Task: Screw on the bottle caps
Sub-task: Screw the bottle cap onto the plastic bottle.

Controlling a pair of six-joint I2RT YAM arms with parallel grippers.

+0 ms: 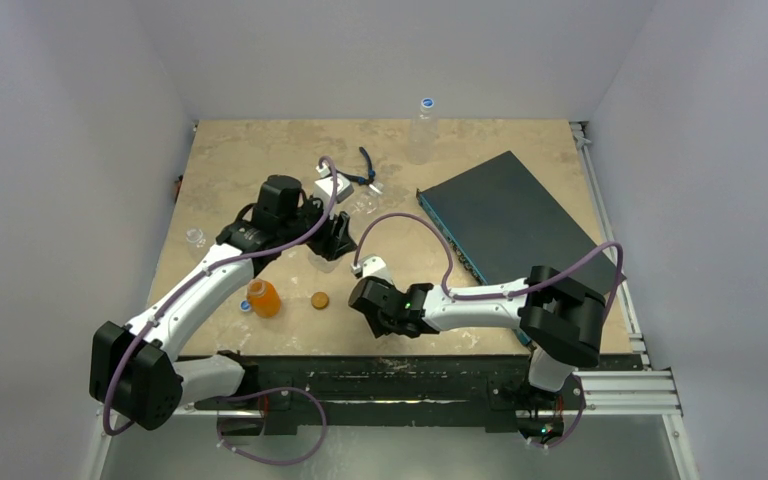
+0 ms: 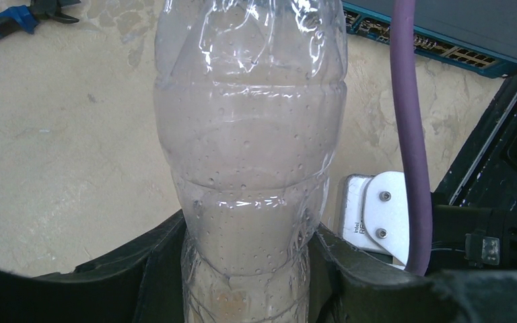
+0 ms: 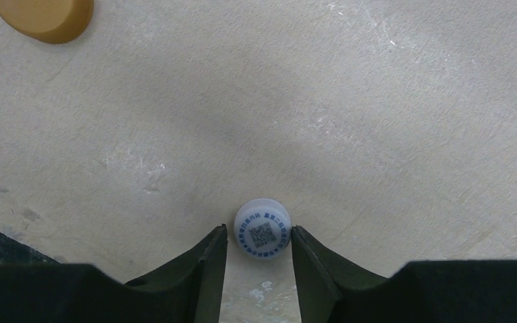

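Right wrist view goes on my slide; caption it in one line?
Right claw brackets a white blue-printed cap on the table; an orange-brown cap lies apart.

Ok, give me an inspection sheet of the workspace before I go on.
Surface: beige table, mottled and stained.
Job's things: clear bottle in left pincer; white cap on the table; orange bottle with orange cap lying apart from it; blue-capped bottle at far edge.
Clutter: pliers; dark flat switch box.
Grippers: left pincer clamped on clear bottle; right pincer tips flank white cap, grip unclear.
Cables: purple cable loops along both arms.
Surroundings: plain white walls.
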